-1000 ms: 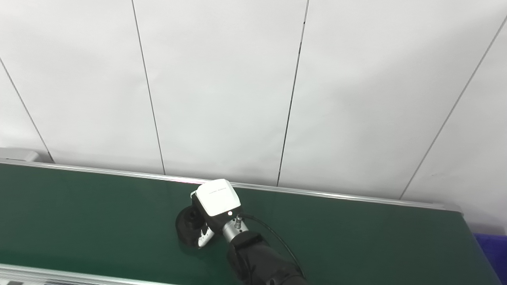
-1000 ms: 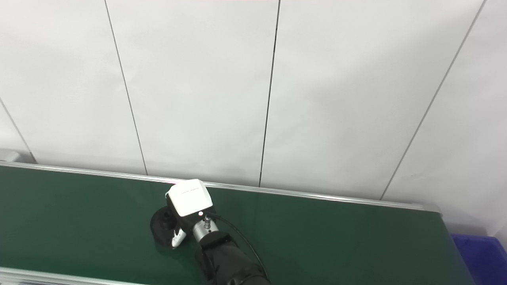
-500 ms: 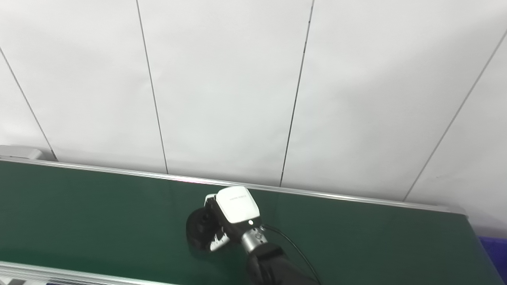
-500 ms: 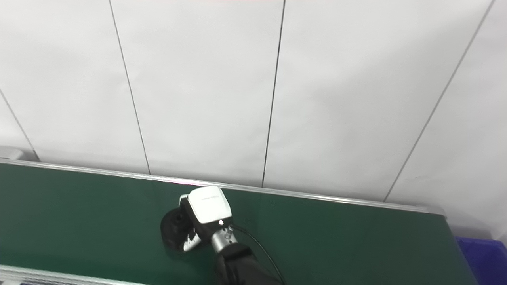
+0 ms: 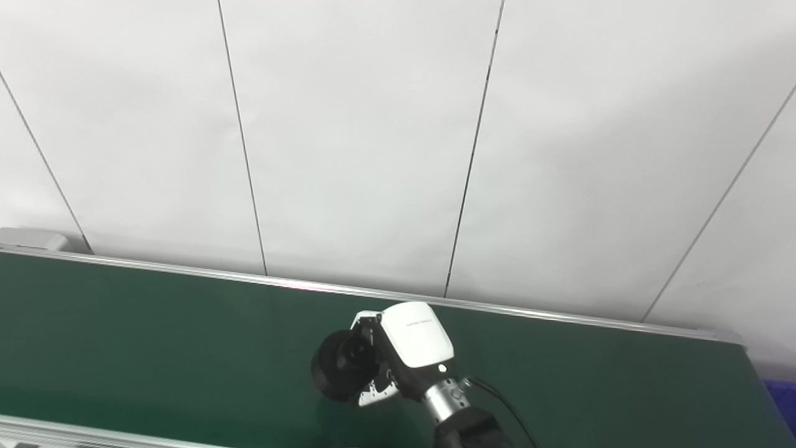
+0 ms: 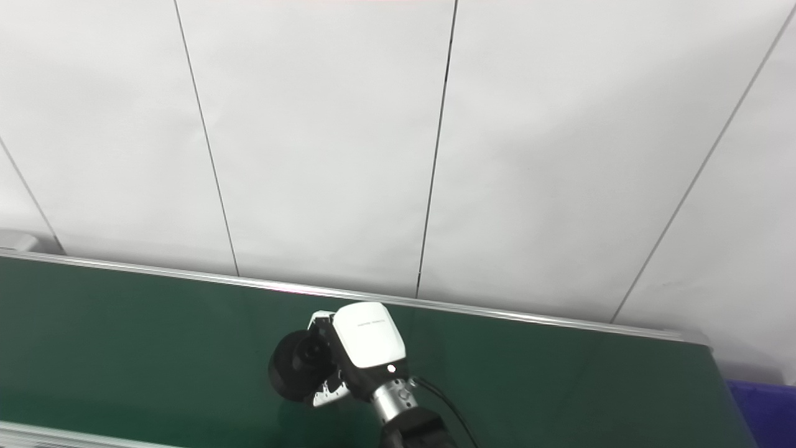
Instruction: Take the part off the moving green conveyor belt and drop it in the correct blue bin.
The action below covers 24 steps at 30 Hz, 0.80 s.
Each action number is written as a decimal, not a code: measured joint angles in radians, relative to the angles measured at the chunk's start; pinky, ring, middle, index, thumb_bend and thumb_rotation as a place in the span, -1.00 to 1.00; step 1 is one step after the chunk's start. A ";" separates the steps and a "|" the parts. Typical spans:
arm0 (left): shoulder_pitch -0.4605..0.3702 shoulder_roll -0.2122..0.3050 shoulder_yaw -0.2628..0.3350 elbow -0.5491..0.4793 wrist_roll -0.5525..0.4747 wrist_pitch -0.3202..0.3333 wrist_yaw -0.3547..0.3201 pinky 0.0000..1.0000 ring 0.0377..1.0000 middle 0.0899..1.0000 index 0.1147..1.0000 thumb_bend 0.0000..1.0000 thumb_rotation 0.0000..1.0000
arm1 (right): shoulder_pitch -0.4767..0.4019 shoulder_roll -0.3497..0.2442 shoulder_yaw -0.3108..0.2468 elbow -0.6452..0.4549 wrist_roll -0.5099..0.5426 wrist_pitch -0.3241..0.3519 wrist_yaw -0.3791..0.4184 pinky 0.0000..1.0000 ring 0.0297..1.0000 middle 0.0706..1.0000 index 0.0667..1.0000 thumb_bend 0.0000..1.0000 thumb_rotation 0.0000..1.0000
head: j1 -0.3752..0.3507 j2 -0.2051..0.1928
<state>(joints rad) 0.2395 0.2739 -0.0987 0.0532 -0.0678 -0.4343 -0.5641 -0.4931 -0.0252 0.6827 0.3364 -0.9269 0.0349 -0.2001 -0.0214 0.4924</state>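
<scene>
Over the green surface (image 5: pixel 155 336) before a white panelled wall (image 5: pixel 373 137), right hand (image 5: pixel 407 348) fingers (image 5: pixel 371 392) closed around black round part (image 5: pixel 339 373).

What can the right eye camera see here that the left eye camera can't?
Only the right eye view shows a good piece of the blue bin past the belt's right end. Only the left eye view shows more of the grey housing at the belt's far left. Both show the right hand closed around the black round part above the green belt.
</scene>
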 measured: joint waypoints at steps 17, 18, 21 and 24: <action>-0.011 0.001 -0.010 -0.001 -0.017 0.000 -0.018 0.62 0.75 0.80 0.75 0.02 -0.05 | 0.306 -0.124 -0.142 -0.380 0.000 0.036 0.146 -0.80 -0.72 -0.65 -0.14 0.04 -0.73 | -0.041 0.060; -0.011 0.001 -0.009 -0.001 -0.017 0.000 -0.019 0.62 0.75 0.80 0.75 0.02 -0.05 | 0.339 -0.134 -0.149 -0.402 0.002 0.036 0.148 -0.79 -0.72 -0.64 -0.14 0.04 -0.73 | -0.041 0.060; -0.013 0.002 -0.004 -0.001 -0.019 0.000 -0.021 0.64 0.77 0.81 0.76 0.00 -0.05 | 0.431 -0.161 -0.170 -0.451 0.007 0.035 0.152 -0.79 -0.71 -0.64 -0.14 0.04 -0.73 | -0.052 0.072; -0.016 0.002 -0.002 -0.002 -0.031 0.000 -0.027 0.65 0.78 0.82 0.77 -0.02 -0.04 | 0.507 -0.184 -0.189 -0.509 0.013 0.035 0.154 -0.78 -0.70 -0.62 -0.14 0.04 -0.73 | -0.057 0.083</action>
<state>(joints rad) 0.2233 0.2755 -0.1007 0.0513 -0.0983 -0.4344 -0.5911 0.0142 -0.2097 0.4939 -0.1723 -0.9142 0.0697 -0.0457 -0.0782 0.5752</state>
